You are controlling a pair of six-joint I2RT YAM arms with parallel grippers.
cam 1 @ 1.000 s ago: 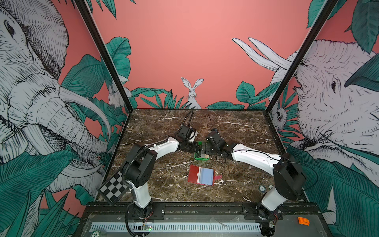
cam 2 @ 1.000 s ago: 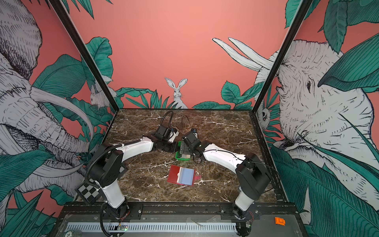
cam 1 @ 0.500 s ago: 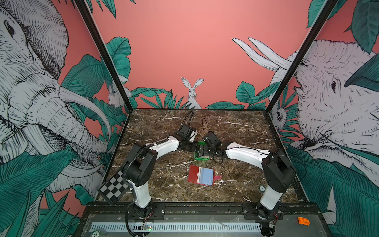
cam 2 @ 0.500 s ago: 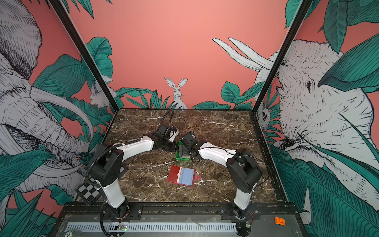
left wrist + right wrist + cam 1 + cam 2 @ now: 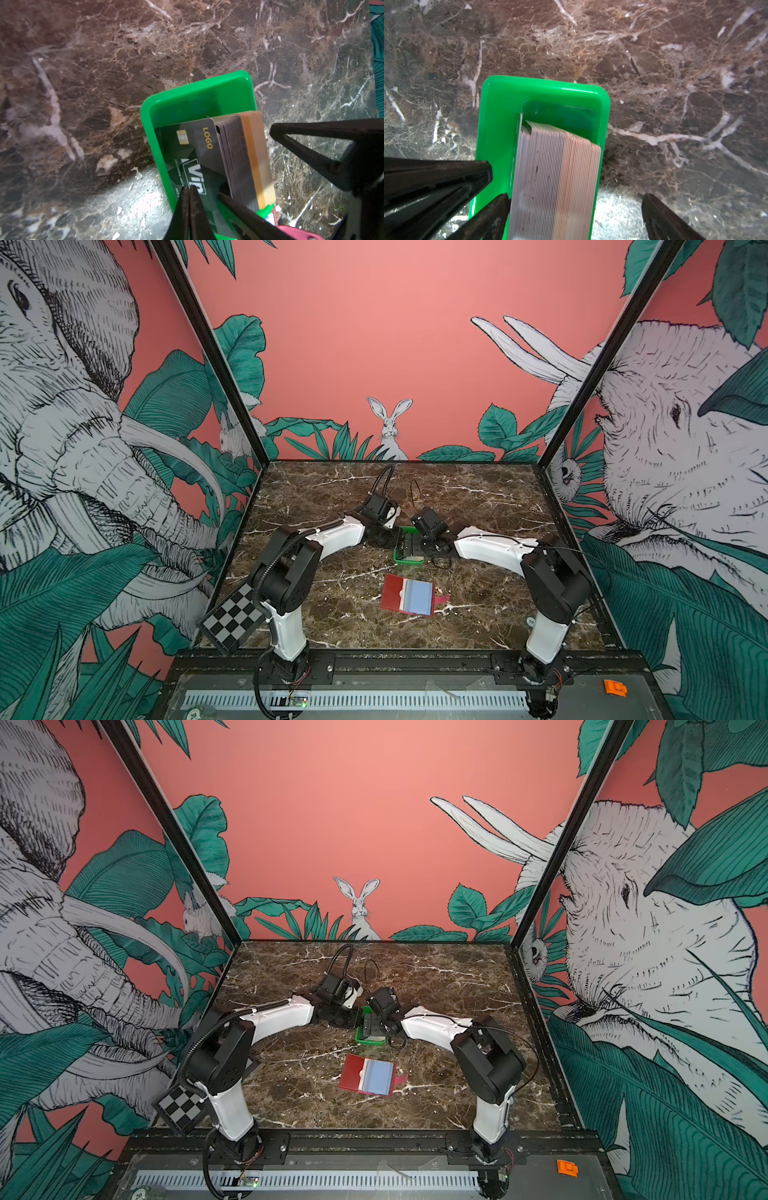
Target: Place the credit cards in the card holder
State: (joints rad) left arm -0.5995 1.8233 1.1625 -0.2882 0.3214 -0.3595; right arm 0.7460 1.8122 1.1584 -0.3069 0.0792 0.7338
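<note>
left gripper (image 5: pixel 189 188): fingers pressed together, tips over the face of the front card (image 5: pixel 193 149). I can't tell whether it pinches the card or only wedges it off the stack. The card shows its face to that wrist camera, not its edge.

right gripper (image 5: pixel 576 195): jaws wide apart, holding nothing, astride the stack of credit cards (image 5: pixel 556 176). One finger sits against the stack's face inside the green tray (image 5: pixel 542 85). The other is outside the tray, over the bench (image 5: pixel 675 83).

Cards: all in the tray, on edge and tightly packed, dark ones first and then a beige batch. The front card is tilted off the stack, towards the left arm's side.

card holder (image 5: pixel 409 595): open flat on the bench, pockets up, no card in it as far as I can see. It lies near the tray on the camera side, not touching it, between the two arm bases.

Key relation: the front card's long axis runs with the tray's, front to back in both top views, and the holder lies off the tray's near short end. My read is lift the card clear of the tray, then carry it towards the front. The left gripper is the one at that card, and both arms look about equally near the holder.

Likely step: singling out one card. The risk is dragging a second card up with it.
</note>
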